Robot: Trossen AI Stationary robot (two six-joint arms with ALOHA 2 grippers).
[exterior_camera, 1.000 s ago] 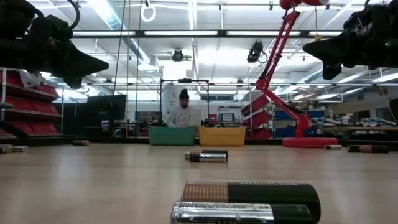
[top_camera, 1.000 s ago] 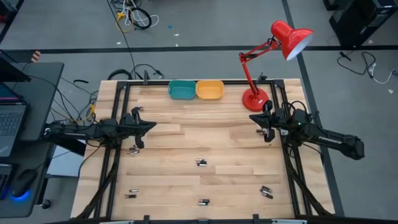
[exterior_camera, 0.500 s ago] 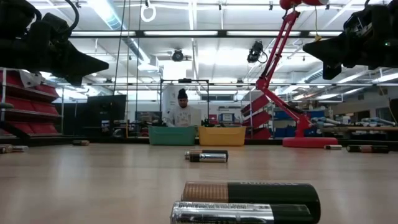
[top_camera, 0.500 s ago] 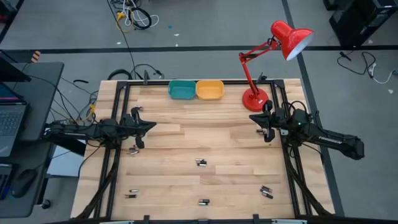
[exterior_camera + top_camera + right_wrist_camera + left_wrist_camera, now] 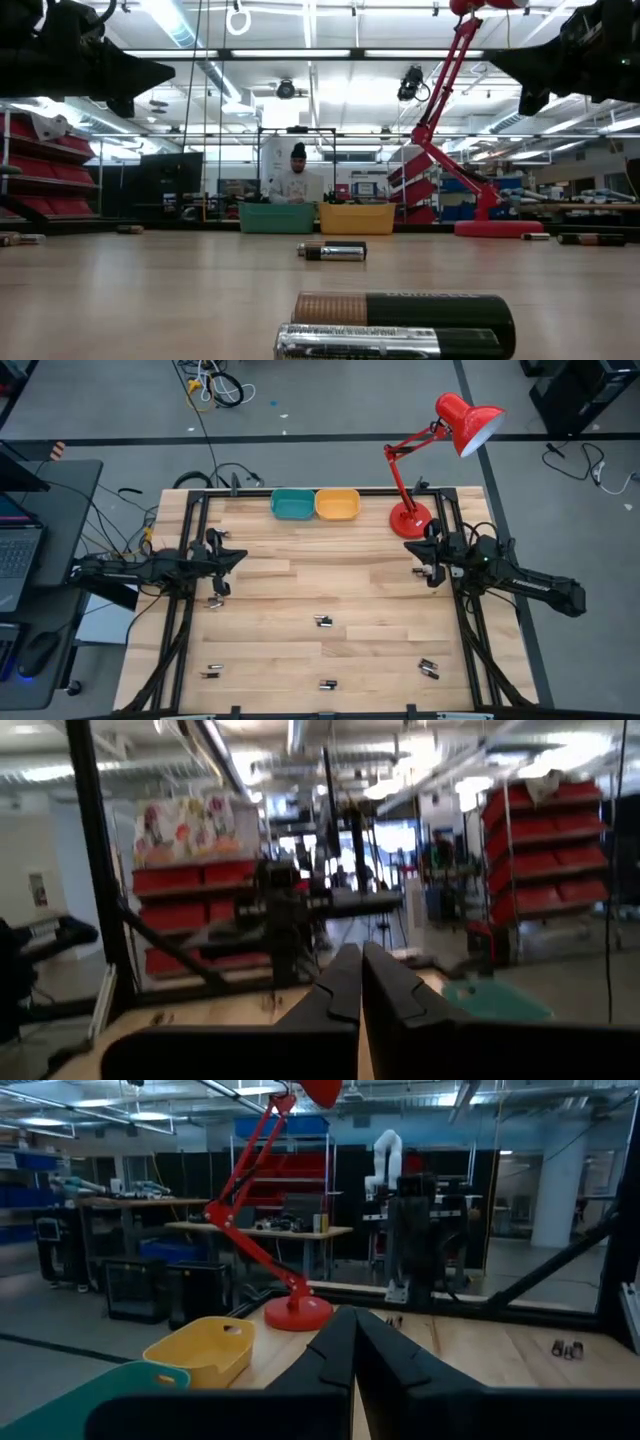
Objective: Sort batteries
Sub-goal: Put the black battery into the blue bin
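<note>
Both arms hang above the table, the left gripper point(image 5: 240, 556) and right gripper point(image 5: 408, 548) each clenched on nothing; the batteries point(image 5: 323, 621) lie scattered toward the near edge, none apparently in the bins point(image 5: 316, 505); spread your fingers before descending squarely on one.
</note>
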